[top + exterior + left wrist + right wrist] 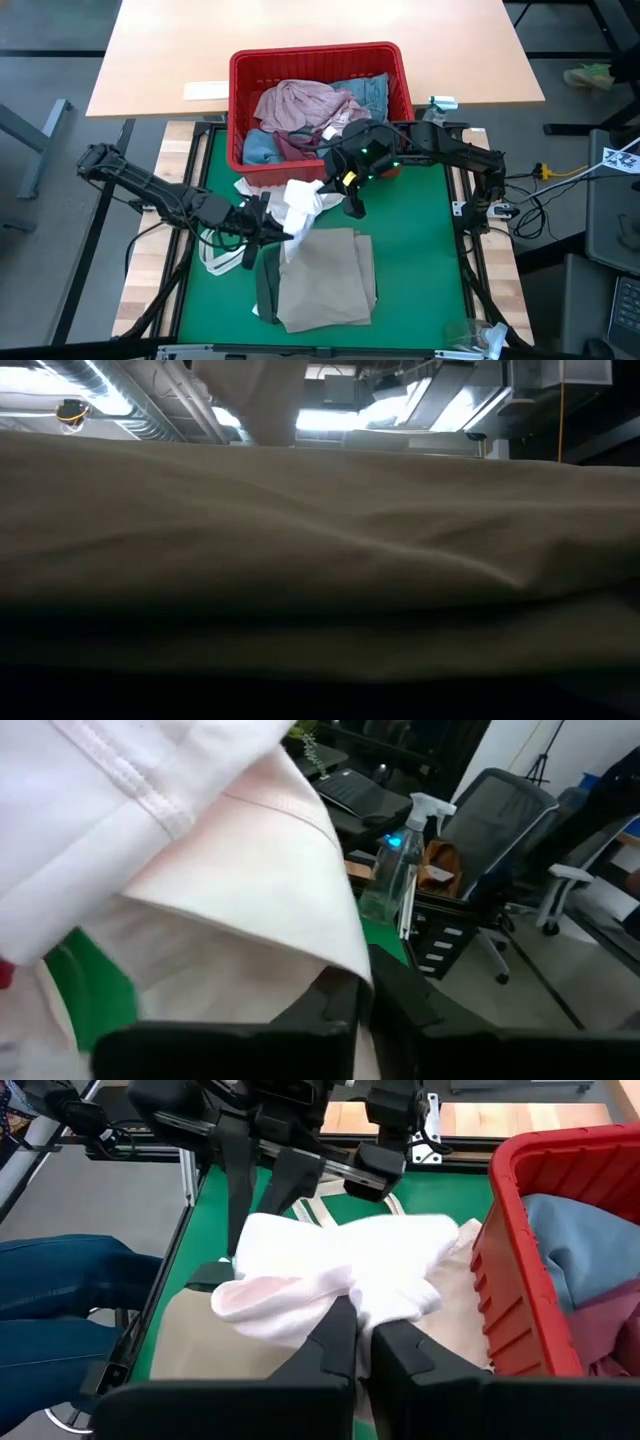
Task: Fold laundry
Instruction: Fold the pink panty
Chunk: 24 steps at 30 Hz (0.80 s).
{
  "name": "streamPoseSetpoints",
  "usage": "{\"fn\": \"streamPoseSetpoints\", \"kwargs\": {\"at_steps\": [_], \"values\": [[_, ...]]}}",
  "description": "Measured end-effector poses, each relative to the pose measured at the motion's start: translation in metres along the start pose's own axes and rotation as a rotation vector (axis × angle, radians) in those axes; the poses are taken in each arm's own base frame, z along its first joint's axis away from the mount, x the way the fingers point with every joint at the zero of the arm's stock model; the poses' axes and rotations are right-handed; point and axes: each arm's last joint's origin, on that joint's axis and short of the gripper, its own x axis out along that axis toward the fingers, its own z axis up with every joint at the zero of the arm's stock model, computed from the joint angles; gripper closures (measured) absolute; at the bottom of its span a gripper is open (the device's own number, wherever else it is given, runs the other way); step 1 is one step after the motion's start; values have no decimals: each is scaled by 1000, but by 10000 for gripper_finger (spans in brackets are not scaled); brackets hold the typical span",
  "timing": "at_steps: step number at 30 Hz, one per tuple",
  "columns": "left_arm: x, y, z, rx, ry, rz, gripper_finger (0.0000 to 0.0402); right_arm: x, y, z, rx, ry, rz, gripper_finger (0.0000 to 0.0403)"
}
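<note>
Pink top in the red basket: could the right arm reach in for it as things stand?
Probably not yet. The right tool is shut on the white garment, which the left tool also grips. The mottled pink top lies uncovered in the red basket just behind, so dropping the garment should free it.

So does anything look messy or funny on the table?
Yes. A crumpled white cloth is stretched between the left pincer and right pincer, each shut on it. A dark green garment pokes out from under the folded beige trousers, and the red plastic basket holds unfolded clothes.
</note>
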Motion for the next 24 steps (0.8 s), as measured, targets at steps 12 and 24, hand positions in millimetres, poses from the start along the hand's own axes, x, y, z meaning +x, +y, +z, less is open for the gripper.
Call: {"fn": "streamPoseSetpoints", "kwargs": {"at_steps": [12, 24], "values": [[2, -3, 1, -57, -24, -11, 398, 0, -4, 2, 1, -15, -124, 391], [29, -8, -4, -82, -114, -48, 399, 0, -5, 4, -5, -42, -147, 352]]}}
